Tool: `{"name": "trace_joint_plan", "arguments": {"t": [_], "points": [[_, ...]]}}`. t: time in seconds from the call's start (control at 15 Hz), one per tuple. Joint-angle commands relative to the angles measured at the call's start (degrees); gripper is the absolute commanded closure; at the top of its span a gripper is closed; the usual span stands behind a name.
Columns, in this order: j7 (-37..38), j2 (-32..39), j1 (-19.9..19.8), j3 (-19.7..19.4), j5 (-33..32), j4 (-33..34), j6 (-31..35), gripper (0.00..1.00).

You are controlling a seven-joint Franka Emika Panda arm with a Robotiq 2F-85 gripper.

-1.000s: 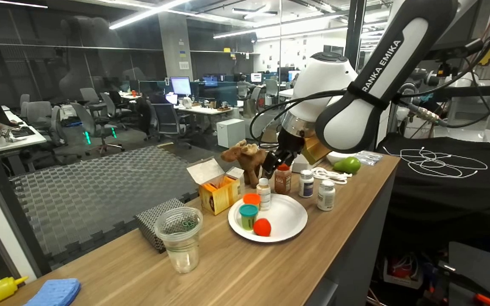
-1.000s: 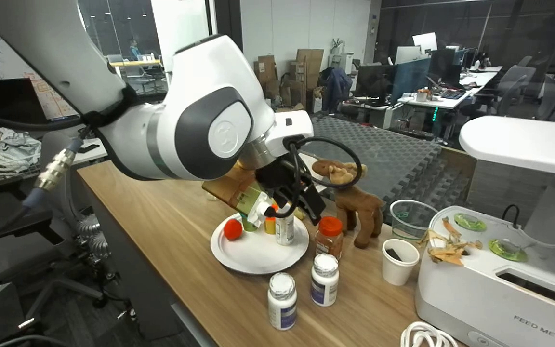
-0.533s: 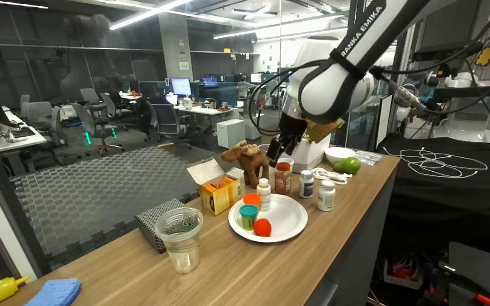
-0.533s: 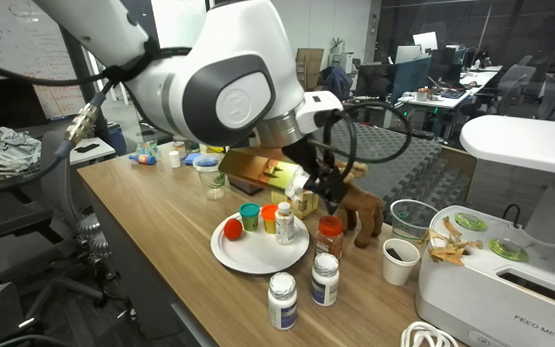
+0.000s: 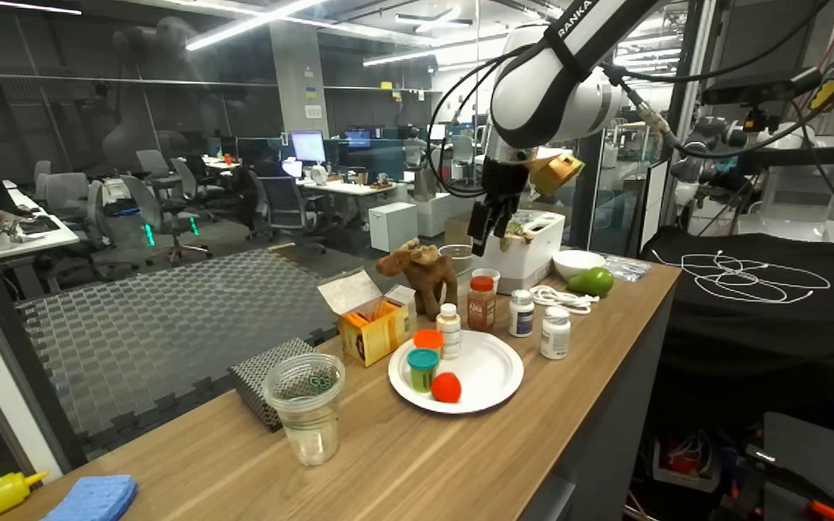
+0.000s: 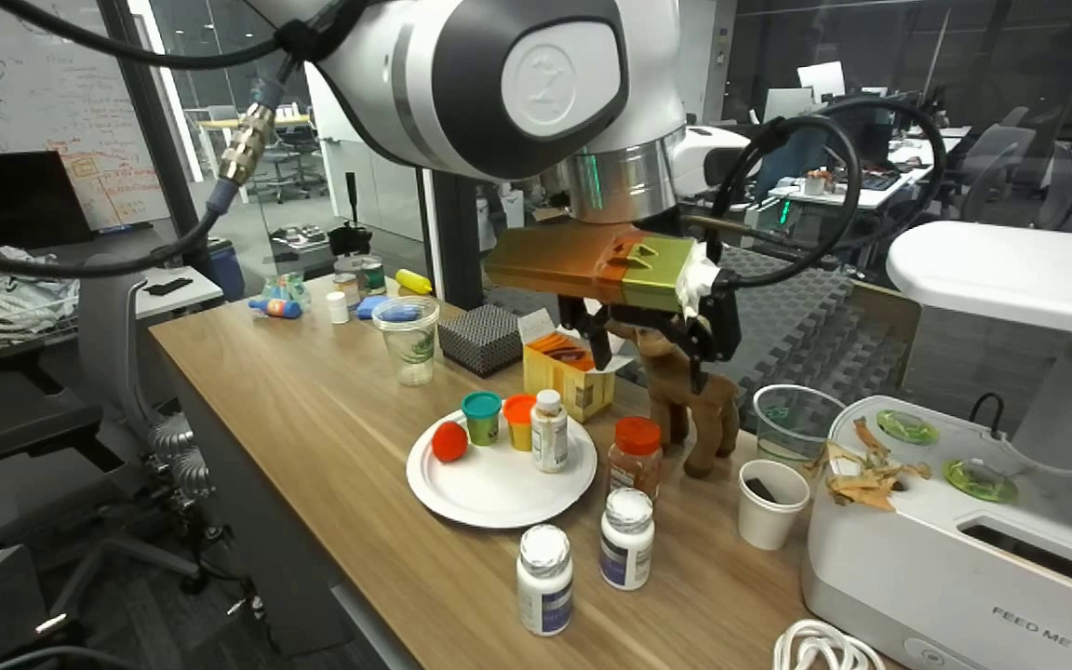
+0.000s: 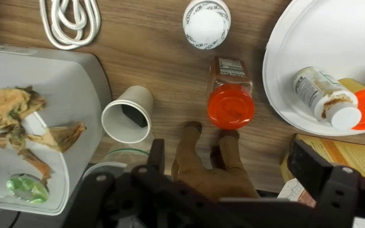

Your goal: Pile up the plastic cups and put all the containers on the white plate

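A clear plastic tumbler (image 5: 316, 427) stands on the table; its doubled rim lines look like nested cups. Another clear cup (image 6: 792, 430) stands beside the white machine, partly hidden in the wrist view (image 7: 124, 155). The white plate (image 5: 493, 380) holds the teal-lidded tub (image 6: 482, 421), the orange tub (image 6: 519, 426) and a small white-capped bottle (image 6: 550, 437). My gripper (image 6: 649, 363) is open and empty, high above the brown toy moose. In the wrist view the gripper (image 7: 233, 161) has its fingers wide apart, with the moose between and below them.
A red ball (image 6: 449, 442) is also on the plate. A red-lidded jar (image 6: 636, 456), white pill bottles (image 6: 627, 542), a paper cup (image 6: 770, 507), the moose (image 6: 699, 409), an open yellow box (image 6: 582, 381) and the white machine (image 6: 945, 558) stand around.
My gripper has risen from low near the plate and red-lidded jar, and turned to point more straight down. It now hangs over the moose. The things on the table have not moved.
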Motion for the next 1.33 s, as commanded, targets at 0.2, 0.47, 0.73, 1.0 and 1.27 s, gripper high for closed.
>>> {"name": "trace_joint_plan", "arguments": {"t": [0.2,0.47,0.73,1.0,1.27], "points": [[-3.86,6.66,0.81,0.13,3.18,6.31,-6.28,0.00],[1.06,9.66,2.72,-1.33,0.71,6.63,-5.21,0.00],[5.15,11.30,4.03,-2.28,-0.17,7.21,-3.29,0.26],[10.26,11.05,5.84,-4.70,-3.04,7.16,-0.66,0.58],[15.81,10.21,7.76,-8.03,-7.61,6.71,1.22,0.71]]}}
